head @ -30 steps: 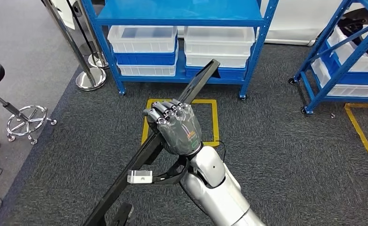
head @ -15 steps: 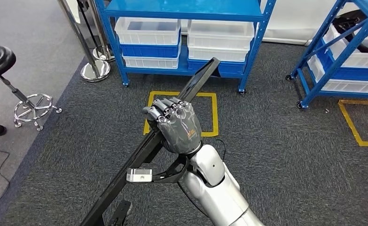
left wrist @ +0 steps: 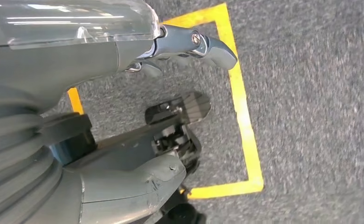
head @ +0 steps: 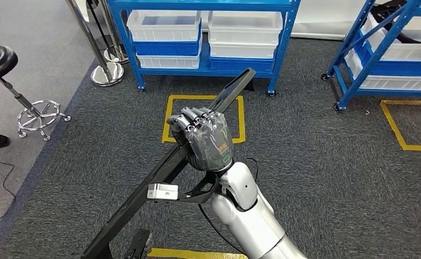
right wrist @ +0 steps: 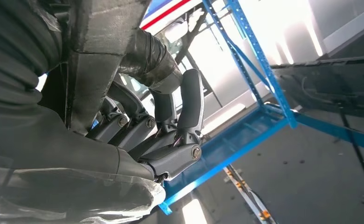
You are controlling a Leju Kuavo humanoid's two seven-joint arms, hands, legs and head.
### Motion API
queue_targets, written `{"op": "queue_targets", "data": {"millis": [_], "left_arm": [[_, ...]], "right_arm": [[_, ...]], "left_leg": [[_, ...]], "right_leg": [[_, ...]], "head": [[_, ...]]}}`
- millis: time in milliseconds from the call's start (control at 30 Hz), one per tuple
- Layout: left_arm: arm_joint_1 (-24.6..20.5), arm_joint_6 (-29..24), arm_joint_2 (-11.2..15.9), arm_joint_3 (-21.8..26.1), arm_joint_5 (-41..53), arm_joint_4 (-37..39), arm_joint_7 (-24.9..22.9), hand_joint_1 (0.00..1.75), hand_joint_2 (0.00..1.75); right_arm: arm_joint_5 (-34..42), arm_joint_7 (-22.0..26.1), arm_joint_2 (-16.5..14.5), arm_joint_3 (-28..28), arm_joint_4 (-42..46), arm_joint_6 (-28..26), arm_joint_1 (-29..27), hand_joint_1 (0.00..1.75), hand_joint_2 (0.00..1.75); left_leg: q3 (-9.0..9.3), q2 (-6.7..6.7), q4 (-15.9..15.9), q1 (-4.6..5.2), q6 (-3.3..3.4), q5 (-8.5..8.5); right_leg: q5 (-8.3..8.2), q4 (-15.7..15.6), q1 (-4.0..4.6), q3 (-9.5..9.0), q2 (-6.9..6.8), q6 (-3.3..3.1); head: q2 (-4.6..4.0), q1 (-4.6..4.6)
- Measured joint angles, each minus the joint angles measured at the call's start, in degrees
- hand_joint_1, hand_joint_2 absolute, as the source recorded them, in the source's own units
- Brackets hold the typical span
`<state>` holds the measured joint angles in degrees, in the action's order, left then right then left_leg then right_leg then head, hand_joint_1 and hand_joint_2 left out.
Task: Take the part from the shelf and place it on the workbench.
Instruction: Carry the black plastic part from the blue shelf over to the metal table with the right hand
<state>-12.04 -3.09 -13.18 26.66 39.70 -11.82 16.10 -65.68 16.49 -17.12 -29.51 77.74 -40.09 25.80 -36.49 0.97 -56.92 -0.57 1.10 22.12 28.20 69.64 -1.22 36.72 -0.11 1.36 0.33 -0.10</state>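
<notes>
Part (head: 159, 175): a long black bar, slanting from low at the left up toward the blue shelf (head: 283, 51), held aloft over the grey carpet and grasped near its middle by the right robot hand (head: 204, 141), whose fingers wrap round it. Going left to right in the head view: one black stool (head: 0, 59) at the far left, chrome stanchion bases (head: 107, 74) beside it, then the blue shelf with four pale bins (head: 165, 27) on it, one yellow floor square (head: 204, 120) under the bar's upper end, and a second blue rack (head: 378, 51) at the far right. The left robot hand (left wrist: 124, 51) hangs over the carpet in its wrist view; its fingers look loosely spread and empty, though much of it is hidden behind its own cover. No table is to be seen, so the part is off the shelf but not yet set down. The likely trouble is the bar's length: gripped at one spot, it could pivot or slip in the fingers as the robot walks, and its far tip, near the shelf's lower post, could strike the frame or a bin on a turn.
</notes>
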Motion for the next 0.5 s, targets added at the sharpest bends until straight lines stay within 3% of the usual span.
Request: {"op": "queue_targets", "data": {"millis": [33, 100, 133, 167, 200, 233, 300, 367, 433, 500], "left_arm": [[0.05, -0.03, 0.01, 0.16, 0.13, 0.00, 0.07, 0.00, 1.75], [0.18, 0.01, 0.02, 0.42, 0.47, 0.00, 0.47, 0.00, 1.75], [0.25, 0.05, 0.02, 0.50, 0.66, 0.00, 0.74, 0.00, 1.75], [0.26, 0.09, 0.03, 0.51, 0.74, 0.00, 0.99, 0.00, 1.75], [0.27, 0.09, 0.04, 0.53, 0.81, 0.00, 1.17, 0.00, 1.75], [0.27, 0.09, 0.07, 0.54, 0.88, 0.00, 1.28, 0.00, 1.75], [0.21, 0.08, 0.15, 0.55, 0.99, -0.01, 1.42, 0.00, 1.75], [0.01, 0.05, 0.23, 0.55, 1.05, -0.02, 1.60, 0.00, 1.75], [-0.10, 0.03, 0.27, 0.56, 1.07, -0.02, 1.76, 0.00, 1.75], [-0.02, 0.02, 0.28, 0.58, 1.13, -0.02, 1.80, 0.00, 1.75]], "right_arm": [[0.67, -0.46, 0.33, -0.69, -0.15, 0.01, 0.44, 1.75, 1.75], [2.14, -1.29, 1.28, -2.53, -0.49, 0.03, 1.51, 1.75, 1.75], [2.87, -1.56, 1.90, -3.47, -0.70, 0.04, 1.89, 1.75, 1.75], [3.48, -1.58, 2.25, -3.95, -0.76, 0.04, 2.07, 1.75, 1.75], [4.14, -1.57, 2.64, -4.41, -0.82, 0.04, 2.18, 1.75, 1.75], [4.64, -1.57, 3.02, -4.85, -0.87, 0.04, 2.27, 1.75, 1.75], [5.38, -1.56, 3.68, -5.68, -0.91, 0.03, 2.50, 1.75, 1.75], [5.91, -1.57, 4.15, -6.46, -0.90, 0.03, 3.00, 1.75, 1.75], [6.18, -1.58, 4.58, -7.31, -0.89, 0.04, 3.48, 1.75, 1.75], [5.57, -1.68, 4.99, -7.91, -0.87, 0.03, 3.65, 1.75, 1.75]], "left_leg": [[-1.51, -0.11, -1.24, -0.15, -0.79, 0.28], [-5.15, -0.32, -8.41, -0.40, -2.39, 4.47], [-6.56, -0.40, -12.76, -0.57, -2.89, 6.97], [-7.27, -0.41, -16.57, -0.58, -3.00, 8.34], [-6.82, -0.42, -17.95, -0.57, -2.97, 7.59], [-5.34, -0.44, -17.22, -0.57, -2.82, 6.10], [0.36, -0.49, -10.58, -0.45, -2.18, 4.28], [5.68, -0.51, -2.91, -0.13, -1.48, 5.59], [7.16, -0.48, 0.09, 0.19, -0.94, 6.56], [7.04, -0.38, 0.70, -0.02, -0.15, 5.79]], "right_leg": [[0.04, -4.45, 0.01, -2.73, -0.07, -0.77], [0.38, -11.19, 0.29, -5.16, -0.20, -2.50], [-0.93, -11.13, 0.41, -3.67, -0.29, -3.19], [-1.64, -11.09, 0.54, -2.70, -0.30, -3.25], [-2.22, -11.01, 0.64, -1.90, -0.31, -3.21], [-2.75, -10.93, 0.72, -1.19, -0.31, -3.14], [-3.69, -10.80, 0.85, -0.13, -0.29, -2.89], [-4.44, -10.75, 0.96, 0.32, -0.32, -2.34], [-5.12, -10.91, 0.95, 0.41, -0.44, -1.56], [-4.79, -10.34, 0.87, 0.72, -0.45, -0.86]], "head": [[0.00, -0.02], [0.00, -0.05], [0.00, -0.05], [0.00, -0.06], [0.00, -0.06], [0.00, -0.06], [0.00, -0.06], [0.00, -0.05], [0.00, -0.05], [0.00, -0.04]]}}
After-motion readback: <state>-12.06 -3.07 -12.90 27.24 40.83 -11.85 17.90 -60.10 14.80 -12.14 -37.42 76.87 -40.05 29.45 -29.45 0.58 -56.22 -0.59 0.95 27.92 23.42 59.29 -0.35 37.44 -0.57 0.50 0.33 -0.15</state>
